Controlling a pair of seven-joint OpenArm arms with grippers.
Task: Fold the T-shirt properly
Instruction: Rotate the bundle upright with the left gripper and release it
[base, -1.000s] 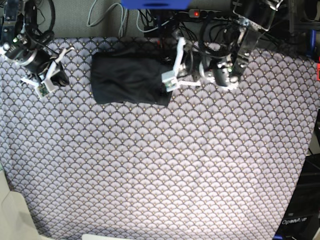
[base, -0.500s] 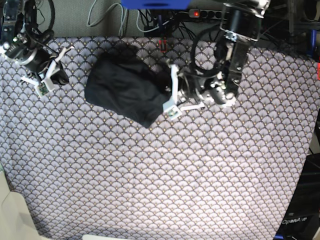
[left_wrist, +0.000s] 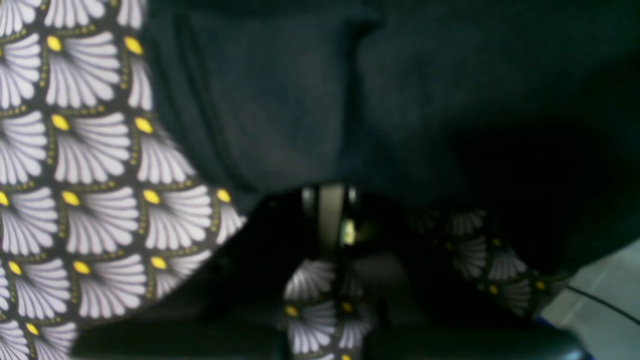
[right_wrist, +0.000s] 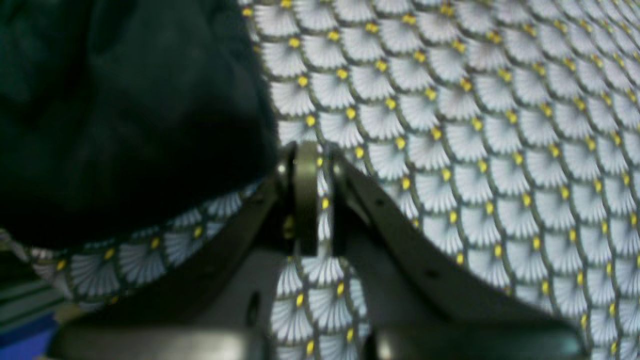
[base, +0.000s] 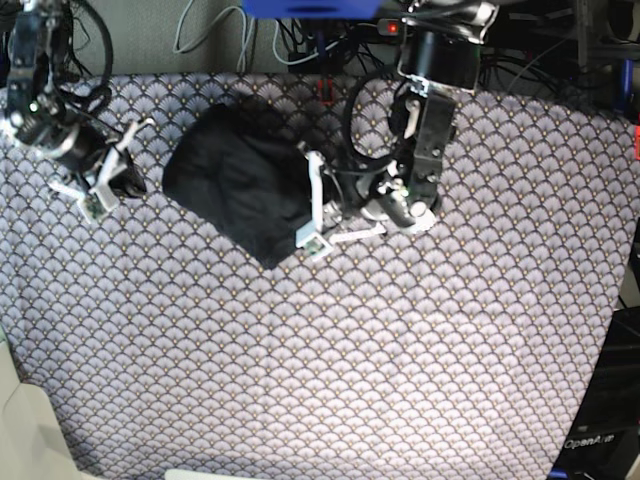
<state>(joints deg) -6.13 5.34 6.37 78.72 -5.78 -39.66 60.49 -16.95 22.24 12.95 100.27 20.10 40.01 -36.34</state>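
Clamped on the edge of the T-shirt (base: 235, 180), the left gripper (base: 308, 205) is dragging the folded bundle across the scallop-patterned cloth (base: 400, 360), apparently repositioning it after the folds. Beyond the shirt's opposite side, the right gripper (base: 105, 180) is hovering with fingers pressed together, holding nothing. Releasing the hem and squaring the skewed bundle on the cloth likely comes next.

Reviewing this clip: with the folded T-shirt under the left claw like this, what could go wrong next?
1. The left claw, shut at the T-shirt edge, may drag it and undo the fold; the bundle already sits askew.
2. It may catch the patterned cloth underneath too.
3. The right claw stands apart, so nothing steadies the far side.
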